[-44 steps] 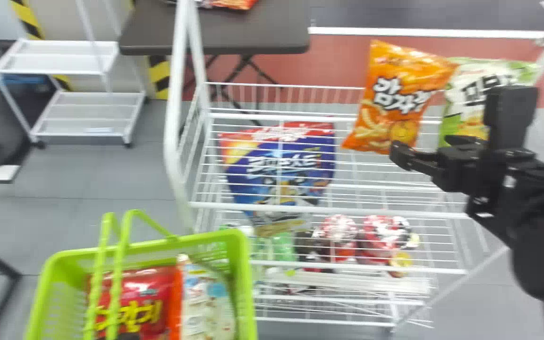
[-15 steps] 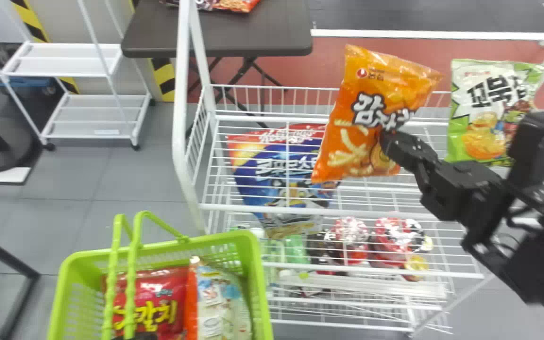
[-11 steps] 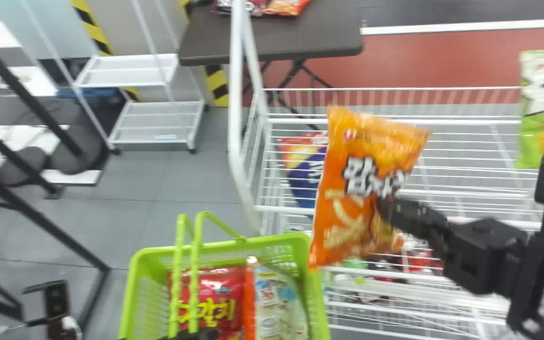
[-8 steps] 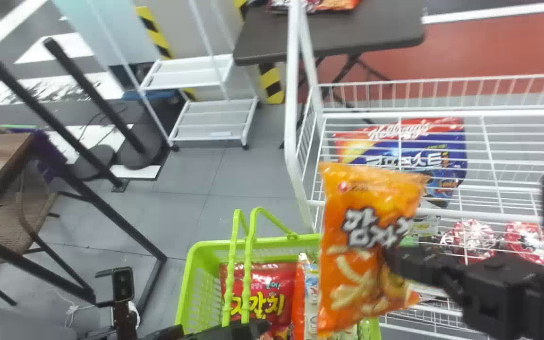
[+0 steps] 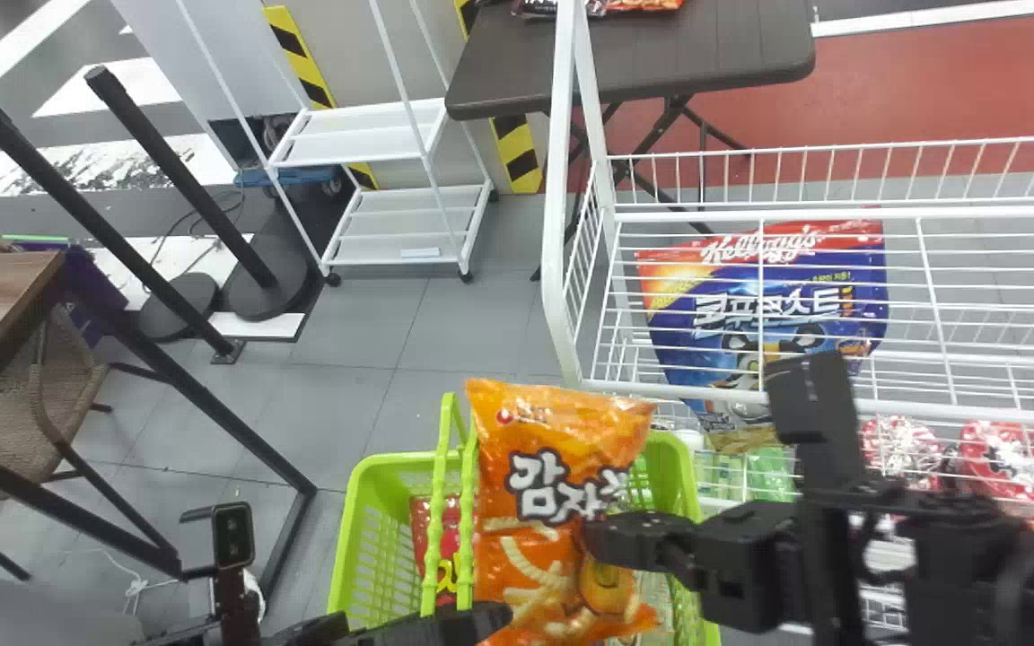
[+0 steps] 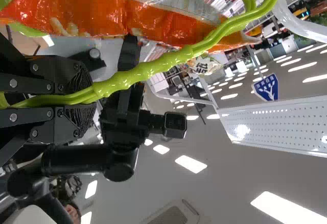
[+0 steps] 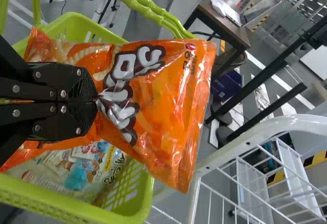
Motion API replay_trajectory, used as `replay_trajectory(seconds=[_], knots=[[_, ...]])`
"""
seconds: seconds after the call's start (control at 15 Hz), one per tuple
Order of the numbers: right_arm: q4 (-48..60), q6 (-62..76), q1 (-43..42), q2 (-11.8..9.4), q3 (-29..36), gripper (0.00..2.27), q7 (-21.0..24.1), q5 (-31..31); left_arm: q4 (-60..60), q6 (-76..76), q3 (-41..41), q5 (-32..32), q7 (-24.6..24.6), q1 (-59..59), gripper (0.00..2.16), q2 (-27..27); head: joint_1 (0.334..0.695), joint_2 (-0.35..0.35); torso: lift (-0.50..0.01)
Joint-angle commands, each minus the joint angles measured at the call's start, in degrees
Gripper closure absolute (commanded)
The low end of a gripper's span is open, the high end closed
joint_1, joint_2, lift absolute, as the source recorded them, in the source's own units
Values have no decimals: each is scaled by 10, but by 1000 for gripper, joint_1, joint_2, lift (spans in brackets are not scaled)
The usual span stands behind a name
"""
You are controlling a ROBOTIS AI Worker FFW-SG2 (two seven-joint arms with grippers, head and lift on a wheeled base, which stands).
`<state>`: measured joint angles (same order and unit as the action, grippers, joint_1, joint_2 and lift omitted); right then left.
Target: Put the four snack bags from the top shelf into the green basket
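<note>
Right hand (image 5: 596, 536) is clamping orange snack bag (image 5: 553, 431) above green basket (image 5: 382, 468); left hand (image 5: 492, 619) is gripping basket's handle (image 5: 439, 502). White wire shelf (image 5: 840, 214) is standing right of basket, grey floor (image 5: 346, 404) stretching beyond.

Lettering on orange bag (image 5: 539, 449), blue bag (image 5: 791, 287)

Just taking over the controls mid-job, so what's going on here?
The right gripper is shut on a shiny orange snack bag, holding it over the green plastic basket. The left gripper is shut on the basket's knobbly green handles. A red snack bag and a pale, printed snack bag lie inside the basket, and the orange one has yet to be let go. A blue-and-red bag shows at the white wire rack.
</note>
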<state>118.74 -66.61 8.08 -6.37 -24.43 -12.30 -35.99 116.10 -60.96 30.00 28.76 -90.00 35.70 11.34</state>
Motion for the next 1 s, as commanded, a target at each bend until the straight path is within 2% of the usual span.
replay_trajectory(seconds=[0.0, 0.13, 0.27, 0.33, 0.4, 0.47, 0.53, 0.73, 0.87, 0.93], knots=[[-69, 27, -31, 18, -33, 2250, 1, -18, 0, 0, -1, 0, -6, -1, 2148, 0, 695, 350, 0], [-112, 35, -58, 34, -56, 2250, 2, -26, 0, 0, -2, 0, -6, -1, 2148, -1, 695, 350, 0], [-151, 35, -88, 43, -83, 2223, 28, -29, 0, 0, -2, 0, -6, -1, 2148, -2, 695, 350, 0], [-165, 34, -98, 43, -92, 2091, 32, -28, 0, 0, -2, 0, -6, -1, 2148, -1, 695, 350, 0], [-176, 23, -107, 43, -98, 1764, 31, -36, -1, 0, -2, 0, -6, -2, 2148, 0, 695, 350, 0], [-176, 2, -111, 41, -100, 802, 29, -44, -3, 0, -2, 0, -6, -1, 2148, 0, 695, 350, 0], [-173, -17, -111, 38, -98, -1, 24, -46, -3, 0, -1, 0, -6, -1, 2148, 0, 695, 350, 0], [-110, -109, -97, 22, -61, 49, 11, -61, -4, 0, -1, 1, -6, -1, 2148, 3, 695, 350, 0], [-47, -188, -75, 15, -1, 63, 3, -64, -6, 0, -1, 2, -6, -1, 2148, 4, 695, 350, 0], [-28, -223, -65, 14, 34, 53, -14, -65, -6, 0, -1, 3, -6, -1, 2148, 5, 695, 350, 0]])
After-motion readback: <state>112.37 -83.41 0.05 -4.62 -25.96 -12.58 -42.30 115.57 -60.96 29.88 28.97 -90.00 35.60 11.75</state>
